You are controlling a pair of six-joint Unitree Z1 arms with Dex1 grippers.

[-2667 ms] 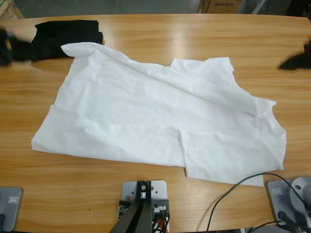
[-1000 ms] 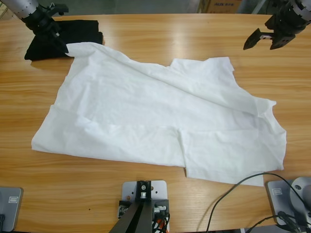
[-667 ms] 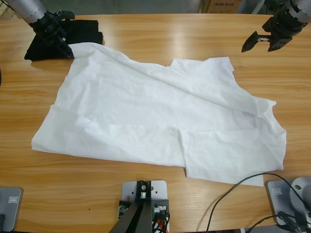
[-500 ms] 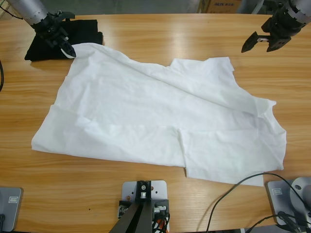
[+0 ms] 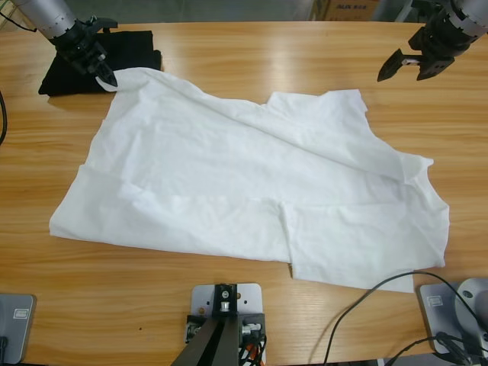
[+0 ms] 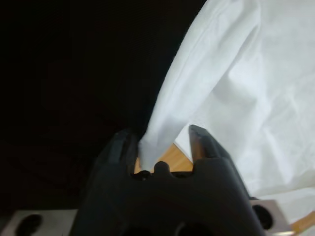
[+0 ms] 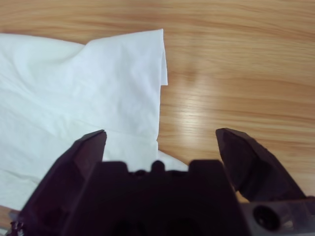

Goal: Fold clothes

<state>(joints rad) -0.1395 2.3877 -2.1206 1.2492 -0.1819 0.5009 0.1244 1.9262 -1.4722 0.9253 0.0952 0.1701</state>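
The white T-shirt lies spread and wrinkled across the middle of the table, with a fold running from its upper left to its right side. At the shirt's far left corner, my left gripper is partly open around a pinch of the cloth. In the left wrist view the T-shirt rises in a narrow ridge into the left gripper. My right gripper hangs open above bare wood at the far right, apart from the shirt. In the right wrist view the right gripper stands just short of a corner of the T-shirt.
A folded black garment lies at the far left corner, touching the shirt's corner, and fills the dark side of the left wrist view. A black cable loops at the near right edge. A cardboard box stands beyond the table.
Both arms came into view from the sides. The left gripper moved down onto the shirt's far left corner and partly closed around it. The right gripper moved well inward and down and stayed open.
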